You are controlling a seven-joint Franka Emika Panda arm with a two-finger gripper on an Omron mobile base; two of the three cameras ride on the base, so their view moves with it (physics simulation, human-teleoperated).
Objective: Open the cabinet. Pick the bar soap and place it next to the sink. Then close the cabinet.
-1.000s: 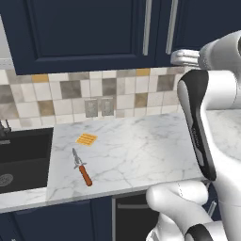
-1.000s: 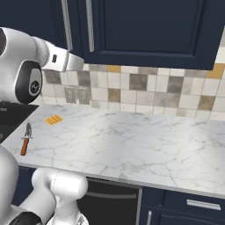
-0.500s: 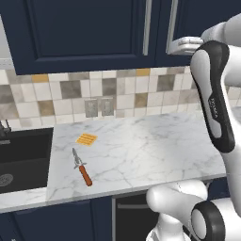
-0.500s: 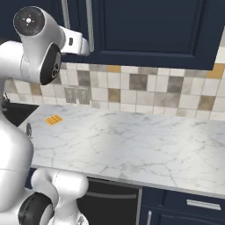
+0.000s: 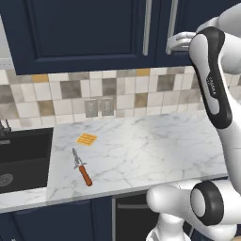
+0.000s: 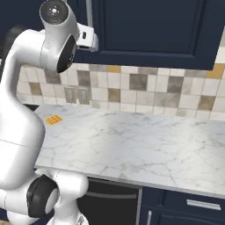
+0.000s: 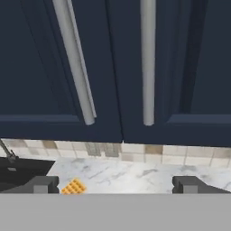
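Observation:
Two navy upper doors meet above the counter, both closed. The cabinet (image 7: pixel 198 58) is the right-hand door, with its silver bar handle (image 7: pixel 147 63) hanging just right of the seam. In the left base view that handle (image 5: pixel 172 23) sits right above my gripper (image 5: pixel 178 42). In the hand view my gripper (image 7: pixel 116 185) is open and empty, its fingertips (image 7: pixel 43 184) spread wide below the door bottoms. The dark sink (image 5: pixel 21 157) lies at the counter's left end. The bar soap is out of view.
The left door has a like handle (image 7: pixel 74 63). An orange ridged square (image 5: pixel 86 139) and an orange-handled knife (image 5: pixel 82 168) lie on the marble counter (image 5: pixel 150 150) near the sink. My raised arm (image 6: pixel 26 110) stands over the counter's left part.
The arm has swung upward and its elbow has risen. The hand has climbed from under the cabinets to the level of the handle ends. The jaws stayed open.

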